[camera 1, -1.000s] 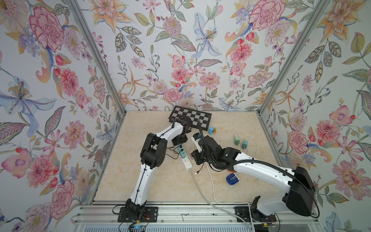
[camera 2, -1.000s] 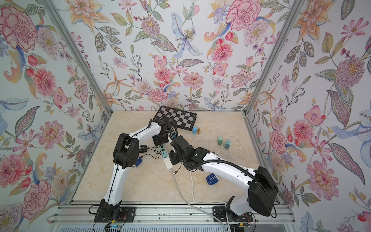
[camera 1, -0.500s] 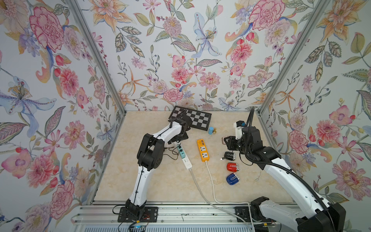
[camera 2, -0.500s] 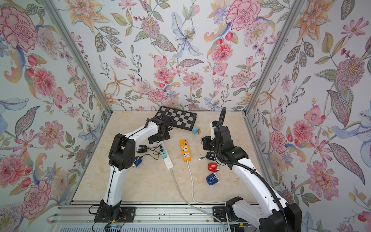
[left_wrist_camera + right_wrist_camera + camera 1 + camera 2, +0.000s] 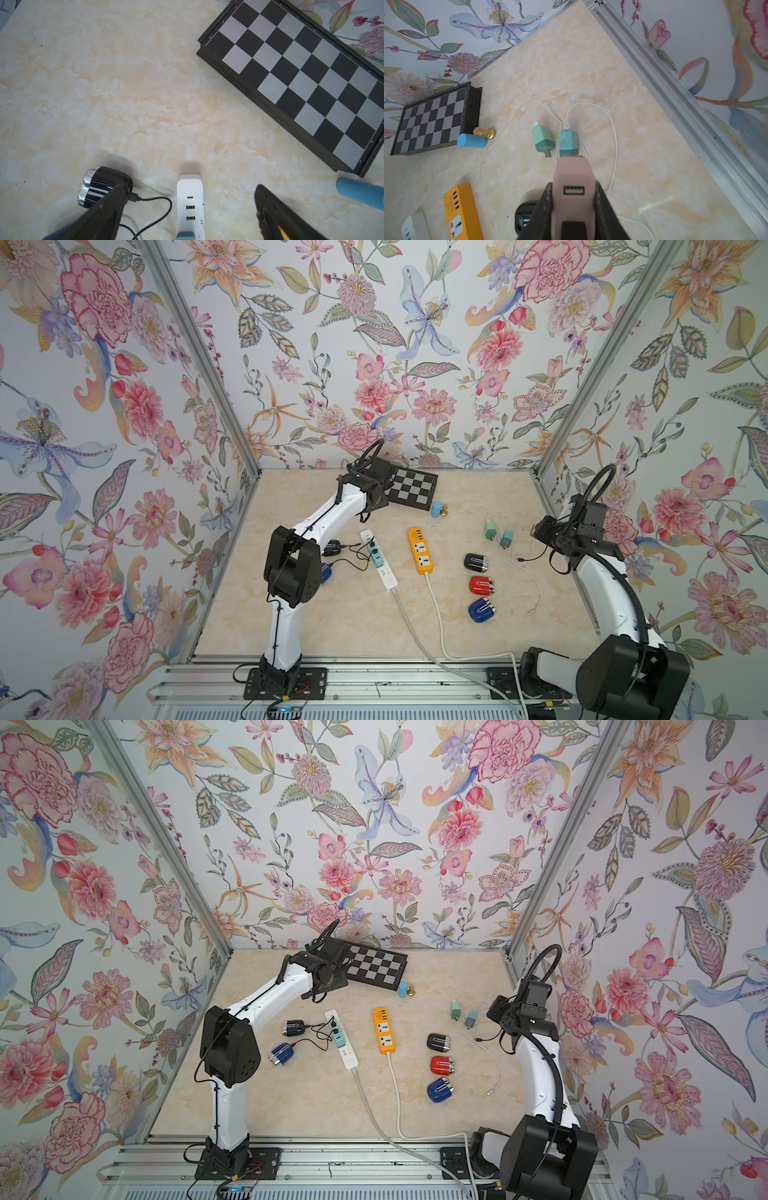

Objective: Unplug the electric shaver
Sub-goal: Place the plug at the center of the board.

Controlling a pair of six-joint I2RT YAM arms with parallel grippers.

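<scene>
The black electric shaver [image 5: 293, 1028] lies flat on the left side of the marbled beige worktop [image 5: 291, 1094], just left of the white power strip [image 5: 344, 1042]. It is a short, rounded, glossy block with a chrome twin-head end. Its long axis runs across the worktop, with the heads toward the left wall and the tail toward the strip. A thin black cord [image 5: 153, 199] is seated in the tail. A corded blue shaver [image 5: 282, 1053] lies just beside it. Two teal adapters [image 5: 337, 1038] sit on the strip.

Shavers counted: five. Two are corded; three lie in a column to the right: a loose black shaver [image 5: 439, 1042], a red shaver [image 5: 441, 1065] and a loose blue shaver [image 5: 439, 1090].

Power strips: two, the second being an orange power strip [image 5: 383, 1031], near the white one but apart.

Loose chargers: two, a green charger [image 5: 455, 1009] and a teal charger [image 5: 471, 1018], each with a white cable.

A matte chessboard [image 5: 376, 967] lies by the back wall, with a light-blue cylinder [image 5: 402, 989] and a gold chess piece [image 5: 411, 991] beside it.

The left gripper [image 5: 190, 188] hovers over the strip's far end, its fingers [image 5: 104, 212] wide apart and empty. The right gripper [image 5: 573, 207] has its fingers clamped on a pink USB charger block [image 5: 571, 172].
</scene>
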